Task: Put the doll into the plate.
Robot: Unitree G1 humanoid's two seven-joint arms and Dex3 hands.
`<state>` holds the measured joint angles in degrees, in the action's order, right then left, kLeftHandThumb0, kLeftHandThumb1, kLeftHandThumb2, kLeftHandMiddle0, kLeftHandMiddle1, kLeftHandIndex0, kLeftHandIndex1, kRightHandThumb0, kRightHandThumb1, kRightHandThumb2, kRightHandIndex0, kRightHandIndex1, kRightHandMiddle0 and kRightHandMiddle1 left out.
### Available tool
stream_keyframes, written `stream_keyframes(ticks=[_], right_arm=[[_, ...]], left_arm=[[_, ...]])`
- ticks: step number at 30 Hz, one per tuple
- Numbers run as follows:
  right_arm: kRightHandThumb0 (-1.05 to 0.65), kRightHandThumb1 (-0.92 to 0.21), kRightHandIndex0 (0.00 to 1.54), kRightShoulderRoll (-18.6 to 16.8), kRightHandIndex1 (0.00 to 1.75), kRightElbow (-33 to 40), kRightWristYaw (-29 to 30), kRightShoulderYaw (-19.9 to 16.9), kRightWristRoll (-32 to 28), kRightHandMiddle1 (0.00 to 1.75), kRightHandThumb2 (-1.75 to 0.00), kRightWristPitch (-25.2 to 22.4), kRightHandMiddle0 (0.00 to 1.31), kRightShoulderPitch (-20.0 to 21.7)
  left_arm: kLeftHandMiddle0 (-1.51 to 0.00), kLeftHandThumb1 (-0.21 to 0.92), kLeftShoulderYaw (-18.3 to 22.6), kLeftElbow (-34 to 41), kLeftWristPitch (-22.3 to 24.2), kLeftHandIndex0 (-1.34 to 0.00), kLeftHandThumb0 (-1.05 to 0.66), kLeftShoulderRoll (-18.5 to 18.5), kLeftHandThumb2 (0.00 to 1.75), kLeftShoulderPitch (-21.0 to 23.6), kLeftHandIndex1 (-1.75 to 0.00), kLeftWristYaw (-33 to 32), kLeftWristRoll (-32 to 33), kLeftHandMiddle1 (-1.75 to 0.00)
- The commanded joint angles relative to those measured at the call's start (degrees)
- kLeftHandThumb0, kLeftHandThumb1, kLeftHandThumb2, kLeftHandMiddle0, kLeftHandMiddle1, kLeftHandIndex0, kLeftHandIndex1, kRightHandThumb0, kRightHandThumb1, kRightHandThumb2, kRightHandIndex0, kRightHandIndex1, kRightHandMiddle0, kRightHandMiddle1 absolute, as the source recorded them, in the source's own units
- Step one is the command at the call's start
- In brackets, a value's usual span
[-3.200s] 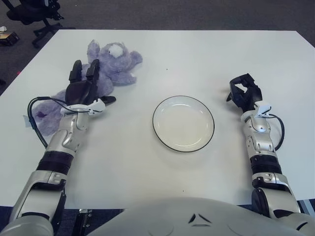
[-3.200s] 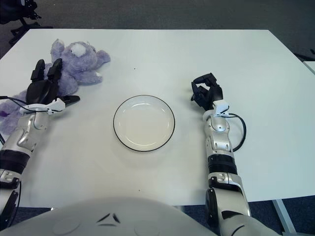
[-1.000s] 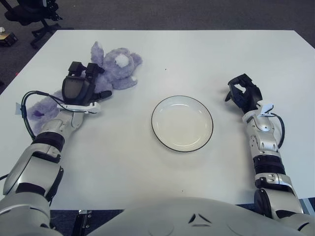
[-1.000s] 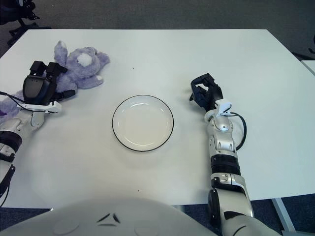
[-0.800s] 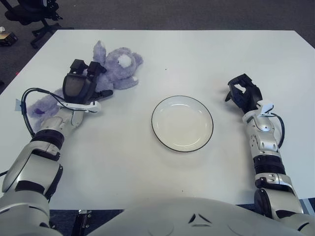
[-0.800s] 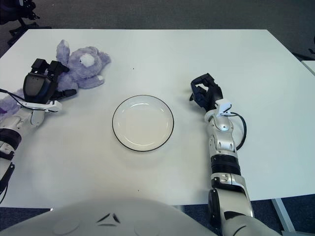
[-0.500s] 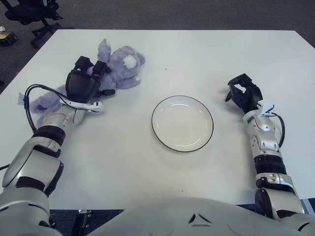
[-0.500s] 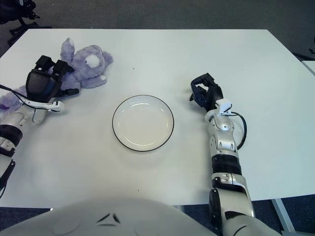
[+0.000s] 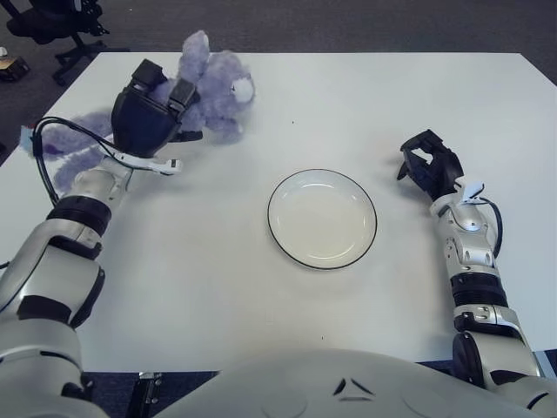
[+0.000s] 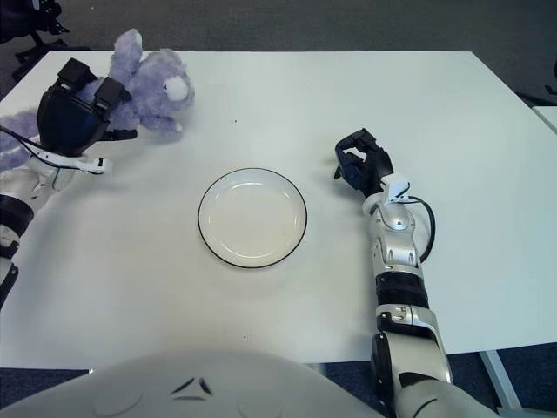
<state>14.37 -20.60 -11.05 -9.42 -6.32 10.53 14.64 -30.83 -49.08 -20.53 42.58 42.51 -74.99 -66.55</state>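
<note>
The left hand [image 9: 150,113] is clenched on the purple plush doll [image 9: 213,91], which bulges out to its right, apparently raised from the worktop [image 9: 348,104]. Soft and light, it should squash and dangle; a grip on the trunk suits best. The plate [image 9: 322,218] waits to its right. The right hand [image 9: 429,165], curled on nothing, shows just right of the plate.

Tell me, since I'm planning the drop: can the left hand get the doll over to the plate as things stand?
Probably yes. The left hand grips the purple doll at the table's far left, and only bare table lies between it and the plate. The right hand shows right of the plate.
</note>
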Motion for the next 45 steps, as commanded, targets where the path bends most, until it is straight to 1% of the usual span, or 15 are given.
stream_keyframes(ticks=[1, 5, 7, 10, 14, 18, 22, 26, 32, 36, 39, 41, 43, 45], right_arm=[[-0.36, -0.92, 0.78, -0.46, 1.68, -1.61, -1.28, 1.37, 0.22, 1.57, -0.36, -3.58, 0.37, -2.32], [-0.36, -0.92, 0.78, -0.5, 1.67, -1.37, -1.31, 1.42, 0.22, 1.57, -0.36, -3.94, 0.37, -2.33], [-0.36, -0.92, 0.78, -0.51, 1.66, -1.05, -1.35, 1.52, 0.17, 1.57, -0.36, -4.28, 0.38, -2.35], [-0.36, -0.92, 0.78, -0.48, 1.66, -0.75, -1.36, 1.66, 0.2, 1.56, -0.35, -4.59, 0.38, -2.38], [-0.36, -0.92, 0.79, -0.36, 1.66, -0.57, -1.32, 1.85, 0.42, 1.56, -0.35, -4.7, 0.38, -2.45], [-0.35, -0.92, 0.78, 0.09, 1.69, -0.59, -1.16, 2.5, 1.49, 1.56, -0.35, -4.15, 0.38, -2.55], [-0.35, -0.92, 0.78, 0.25, 1.71, -0.57, -1.08, 2.73, 1.77, 1.57, -0.36, -4.01, 0.38, -2.56], [-0.35, -0.92, 0.78, 0.6, 1.72, -0.68, -0.96, 3.11, 2.12, 1.57, -0.36, -3.79, 0.37, -2.6], [-0.35, -0.92, 0.78, 0.83, 1.74, -0.95, -1.0, 3.35, 2.17, 1.57, -0.36, -3.56, 0.37, -2.57], [-0.35, -0.92, 0.78, 1.35, 1.74, -1.07, -1.63, 3.73, 2.35, 1.57, -0.36, -3.46, 0.37, -2.76], [-0.35, -0.92, 0.78, 1.57, 1.75, -1.15, -1.85, 3.93, 2.37, 1.57, -0.36, -3.46, 0.37, -2.76], [-0.35, -0.92, 0.79, 1.98, 1.75, -0.97, -2.25, 4.33, 2.57, 1.57, -0.36, -3.88, 0.37, -2.87], [-0.35, -0.92, 0.79, 2.28, 1.75, -0.85, -2.51, 4.64, 2.67, 1.57, -0.36, -4.2, 0.37, -2.92], [-0.35, -0.92, 0.79, 2.55, 1.75, -0.73, -2.65, 4.94, 2.74, 1.57, -0.36, -4.5, 0.37, -2.95]], left_arm=[[-0.72, 0.8, -0.67, 6.34, -2.64, -0.65, 0.14, 0.63, 0.31, 0.03, -1.75, -5.02, -0.94, -1.75], [-0.74, 0.81, -0.69, 8.05, -3.86, -0.67, 0.14, 0.96, 0.31, -0.51, -1.75, -5.65, -1.0, -1.75], [-0.75, 0.81, -1.9, 10.29, -6.44, -0.69, 0.14, 1.47, 0.3, -1.33, -1.75, -7.05, -2.06, -1.75], [-0.76, 0.82, -3.47, 12.13, -8.78, -0.71, 0.13, 2.04, 0.29, -1.89, -1.75, -8.27, -3.78, -1.75], [-0.77, 0.82, -4.28, 13.46, -9.58, -0.72, 0.11, 2.48, 0.28, -2.65, -1.75, -8.36, -5.23, -1.75], [-0.78, 0.84, -5.81, 15.49, -11.7, -0.73, 0.09, 3.9, 0.23, -3.51, -1.75, -7.08, -7.18, -1.75], [-0.76, 0.86, -5.78, 16.23, -11.99, -0.74, 0.07, 4.13, 0.2, -3.86, -1.75, -6.72, -7.76, -1.75], [-0.72, 0.87, -6.57, 15.57, -9.98, -0.71, 0.03, 2.96, 0.18, -4.59, -1.75, -7.4, -9.5, -1.75], [-0.69, 0.88, -7.51, 14.4, -9.0, -0.69, -0.01, 2.73, 0.16, -4.15, -1.75, -7.08, -10.92, -1.75], [-0.69, 0.88, -9.92, 13.82, -8.68, -0.68, -0.02, 3.52, 0.15, -1.79, -1.75, -4.73, -14.39, -1.75], [-0.69, 0.88, -10.75, 13.52, -8.65, -0.68, -0.03, 3.59, 0.15, -0.74, -1.75, -4.22, -15.54, -1.75], [-0.69, 0.88, -11.86, 13.99, -8.29, -0.67, -0.03, 3.75, 0.14, 0.82, -1.75, -3.55, -17.54, -1.75], [-0.68, 0.89, -12.56, 14.25, -7.41, -0.67, -0.04, 3.82, 0.14, 1.64, -1.75, -3.02, -18.95, -1.75], [-0.64, 0.89, -13.02, 14.93, -4.42, -0.66, -0.05, 4.16, 0.13, 1.72, -1.75, -1.53, -21.01, -1.75]])
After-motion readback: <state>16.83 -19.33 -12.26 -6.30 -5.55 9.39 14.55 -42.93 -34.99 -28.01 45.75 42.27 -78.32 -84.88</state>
